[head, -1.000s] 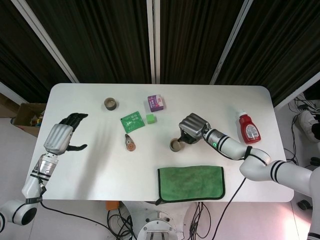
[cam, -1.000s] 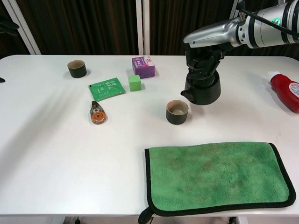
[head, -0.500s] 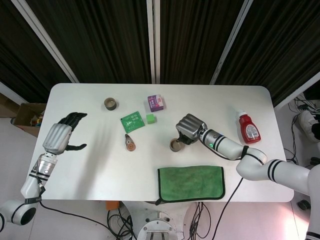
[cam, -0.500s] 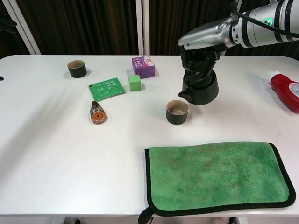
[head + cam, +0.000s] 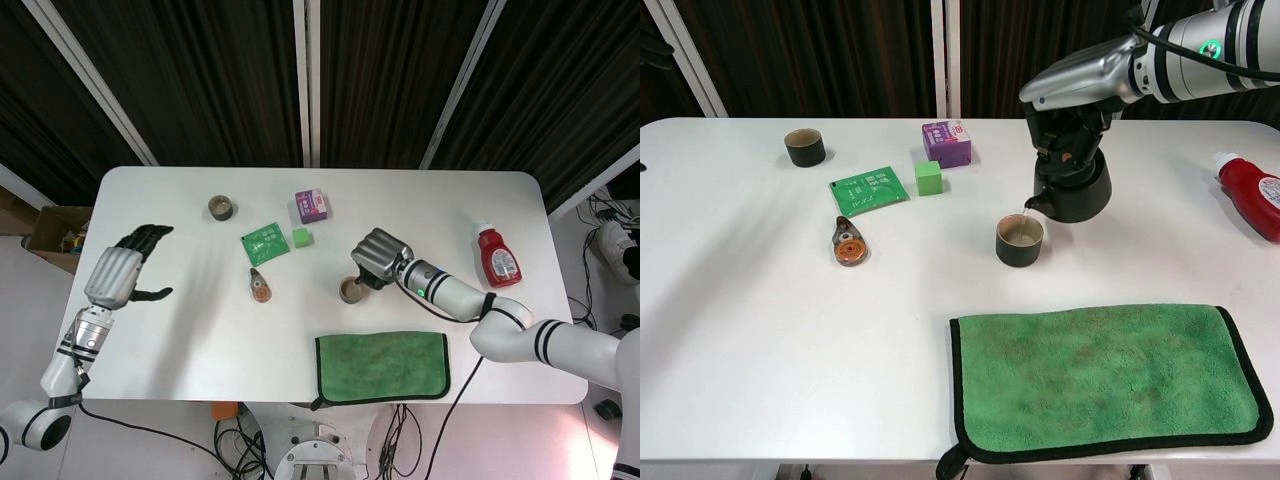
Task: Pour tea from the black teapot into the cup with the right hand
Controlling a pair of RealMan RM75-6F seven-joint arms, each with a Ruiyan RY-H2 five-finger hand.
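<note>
White counter [image 5: 760, 330], dark curtains; right hand [image 5: 1072, 135], fingers closed round teapot [image 5: 1073, 190] top, tilts spout over cup [image 5: 1020, 240]; pot looks rigid, heavy, breakable; left hand [image 5: 125, 268] spread, empty.

White bench [image 5: 200, 330] with rounded corners, glossy enough to catch soft overhead light. Dark vertical-slat curtains [image 5: 200, 80] across the back at 12 o'clock, split by pale frame bars [image 5: 308, 80]. Light floor [image 5: 180, 440] below, cables [image 5: 400, 440] tangled at 6 o'clock. Cardboard box [image 5: 55, 235] sitting out at 9 o'clock.
</note>
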